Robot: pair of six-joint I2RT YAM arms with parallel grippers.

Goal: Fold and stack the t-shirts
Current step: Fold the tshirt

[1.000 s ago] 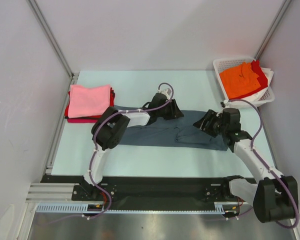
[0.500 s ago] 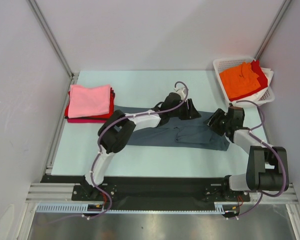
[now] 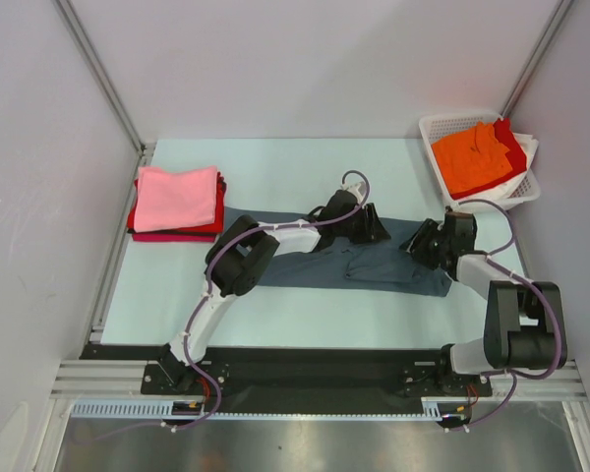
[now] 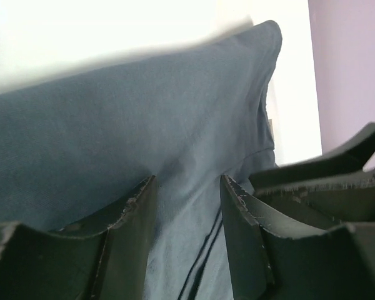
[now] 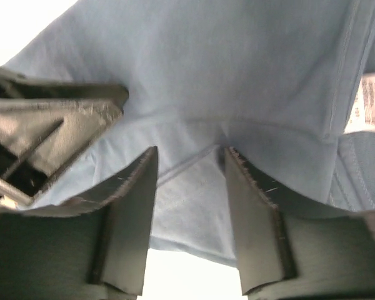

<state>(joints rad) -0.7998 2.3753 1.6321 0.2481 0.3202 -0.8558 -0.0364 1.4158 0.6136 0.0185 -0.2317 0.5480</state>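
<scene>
**Blue-grey shirt stretched crosswise**

The blue-grey t-shirt (image 3: 349,258) lies mid-tabletop (image 3: 275,305), its long axis running left to right. The left claw (image 4: 186,187) is part open over its cloth near the middle; the right claw (image 5: 189,164) is part open over the cloth at its right end.

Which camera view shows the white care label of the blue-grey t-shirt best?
The right wrist view shows it best: the label is seen at the right edge, sewn by a seam of the blue-grey t-shirt. The left wrist view shows only cloth and no label. In the top view the shirt lies whole, but the label is too small to find.
</scene>
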